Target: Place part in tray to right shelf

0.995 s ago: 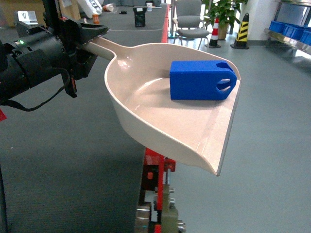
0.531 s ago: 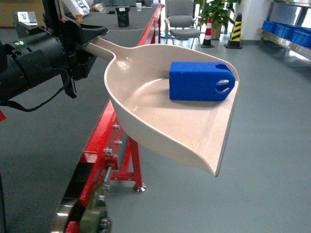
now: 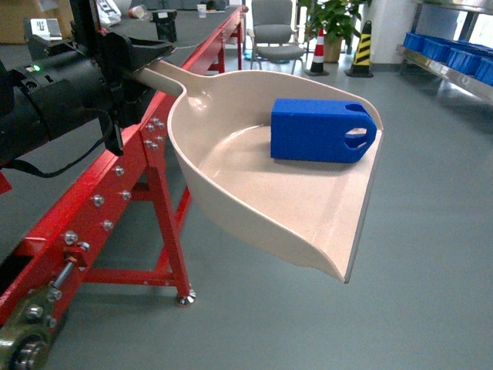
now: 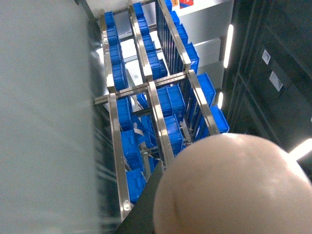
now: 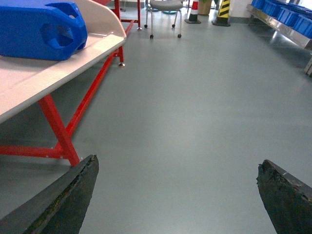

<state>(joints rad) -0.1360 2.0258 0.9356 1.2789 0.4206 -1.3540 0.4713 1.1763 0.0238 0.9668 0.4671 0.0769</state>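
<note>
Since the earlier frames, the background has swept across the head view: the red frame now stands more to the left and shows its leg and foot, while the part has kept its place in the tray without sliding. You see the part lying on its side near the far right corner of the tray, close to the flat front lip, with its looped lugs toward the right rim. It touches the tray floor and is not gripped by anything.

The left gripper is clamped on the tray handle and carries the tray about level. The left wrist view shows mostly the rounded back of the tray and, beyond it, steel racks with blue crates.

The right gripper is spread wide and holds nothing; only its two dark fingertips show over the grey floor.

I judge that you are in the carrying step, with the base turning toward the right shelf, which appears only at the far right top edge of the head view, well apart. The next move asks you to finish the turn smoothly and keep the tray level, because the part sits near the open lip and could slide out
</note>
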